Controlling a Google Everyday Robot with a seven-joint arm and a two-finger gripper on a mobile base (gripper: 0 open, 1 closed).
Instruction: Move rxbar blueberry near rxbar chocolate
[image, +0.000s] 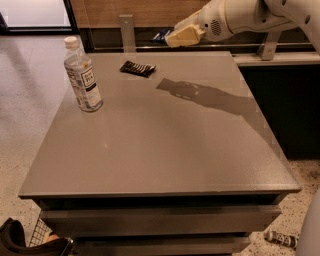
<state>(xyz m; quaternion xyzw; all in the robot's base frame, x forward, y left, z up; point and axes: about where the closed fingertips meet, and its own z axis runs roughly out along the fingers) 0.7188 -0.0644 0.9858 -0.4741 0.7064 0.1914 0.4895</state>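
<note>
The rxbar chocolate (137, 68), a slim black wrapper with white lines, lies flat near the far edge of the grey table (160, 150). My gripper (176, 37) is raised above the table's far part, to the right of the black bar. It is shut on the rxbar blueberry (161, 35), a dark-blue wrapper whose end sticks out to the left of the tan fingers (185, 35). Most of the blue bar is hidden by the fingers.
A clear water bottle (83, 76) with a white cap stands upright at the table's left side. A wooden wall and a metal rail run behind the table. A dark cabinet stands to the right. A can lies on the floor at bottom right (281, 238).
</note>
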